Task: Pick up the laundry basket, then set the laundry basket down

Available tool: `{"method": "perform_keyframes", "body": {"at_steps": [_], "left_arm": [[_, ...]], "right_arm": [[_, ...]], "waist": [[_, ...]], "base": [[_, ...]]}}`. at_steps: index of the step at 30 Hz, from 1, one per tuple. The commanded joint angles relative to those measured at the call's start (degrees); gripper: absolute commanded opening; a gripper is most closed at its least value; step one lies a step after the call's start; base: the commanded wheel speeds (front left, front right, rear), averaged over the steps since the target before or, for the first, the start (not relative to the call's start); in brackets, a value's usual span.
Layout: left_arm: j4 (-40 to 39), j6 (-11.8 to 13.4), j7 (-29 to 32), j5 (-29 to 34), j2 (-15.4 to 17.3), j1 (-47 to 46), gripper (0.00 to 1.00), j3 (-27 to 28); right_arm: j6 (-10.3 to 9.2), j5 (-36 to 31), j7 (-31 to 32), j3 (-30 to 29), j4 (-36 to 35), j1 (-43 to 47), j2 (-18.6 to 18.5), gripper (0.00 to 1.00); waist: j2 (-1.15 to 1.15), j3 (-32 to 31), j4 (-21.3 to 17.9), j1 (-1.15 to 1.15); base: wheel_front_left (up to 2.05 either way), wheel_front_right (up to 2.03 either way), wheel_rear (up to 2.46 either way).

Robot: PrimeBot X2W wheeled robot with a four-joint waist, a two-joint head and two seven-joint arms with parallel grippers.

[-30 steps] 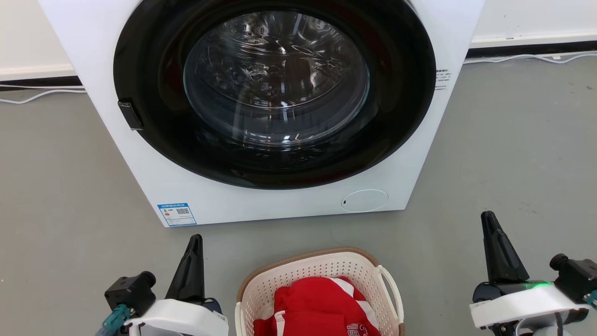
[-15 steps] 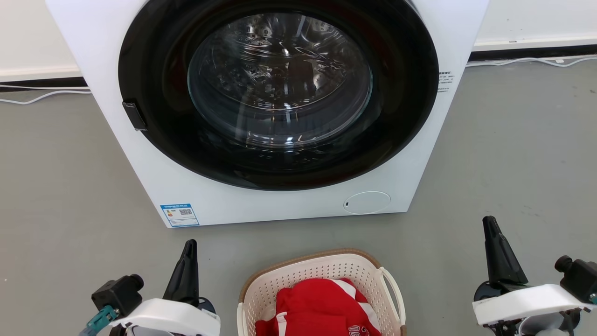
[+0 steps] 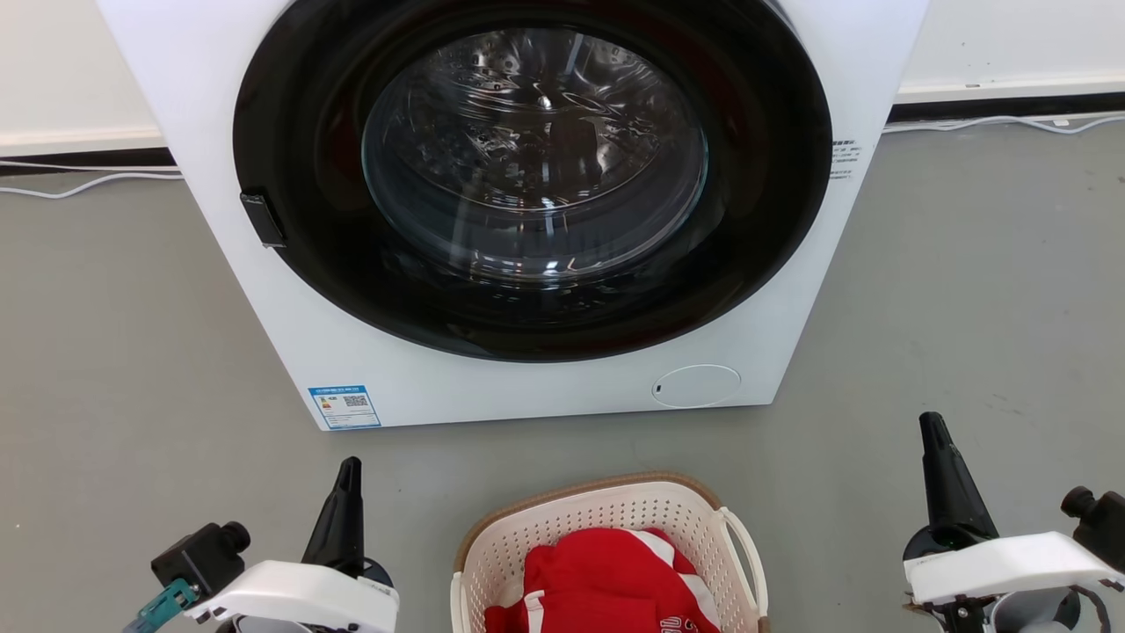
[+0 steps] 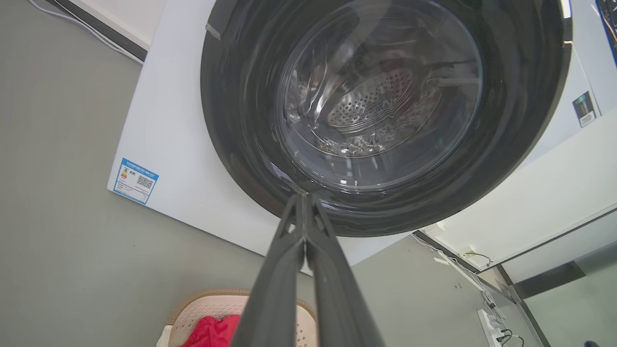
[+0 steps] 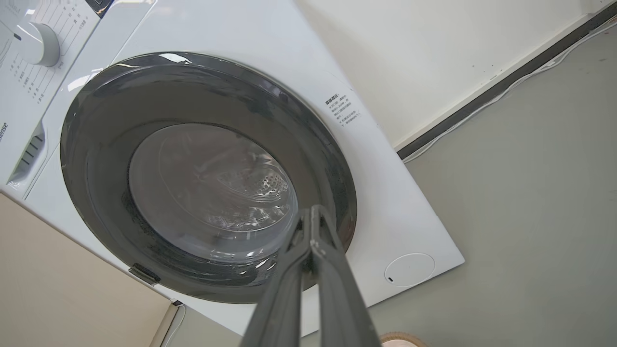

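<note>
Vs. 1.0 s ago: the whole head view has slid slightly right and down, a camera move. Left gripper (image 3: 350, 470) now sits lower and farther left of the basket (image 3: 598, 514). Right gripper (image 3: 933, 428) sits lower too.

Count: 1 basket, 1 red garment (image 3: 606, 576) inside it, 1 washer (image 3: 492, 396), 1 blue label (image 3: 344, 406), 2 grippers.

Basket on the floor (image 3: 132, 352), near side of the washer, between the grippers, touching neither. Both finger pairs pressed together, holding nothing.

Laundry room: washing machine (image 3: 527, 211), laundry basket (image 3: 606, 519).
</note>
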Motion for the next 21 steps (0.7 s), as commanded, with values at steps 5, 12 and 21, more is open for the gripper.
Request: {"method": "perform_keyframes", "body": {"at_steps": [5, 12, 21], "left_arm": [[-1.04, -1.12, 0.86, -4.06, 0.7, -2.86, 0.0, 1.48], [-0.71, -1.53, 1.98, -8.07, 0.8, -3.09, 0.0, 2.19], [-0.29, -2.07, 3.44, -13.23, 0.9, -3.38, 0.0, 3.14]], "right_arm": [[0.15, 3.8, 1.22, -0.29, -0.79, -2.5, -0.27, 0.0], [0.18, 7.75, 2.34, -0.72, -0.39, -2.69, 0.12, 0.0], [0.21, 12.84, 3.81, -1.3, 0.13, -2.93, 0.64, 0.0]], "waist": [[0.0, -0.14, 0.17, -0.01], [0.0, -0.33, 0.39, -0.01], [0.0, -0.58, 0.68, -0.01]], "base": [[0.0, 0.0, 0.0], [0.0, 0.0, 0.0], [0.0, 0.0, 0.0]]}}
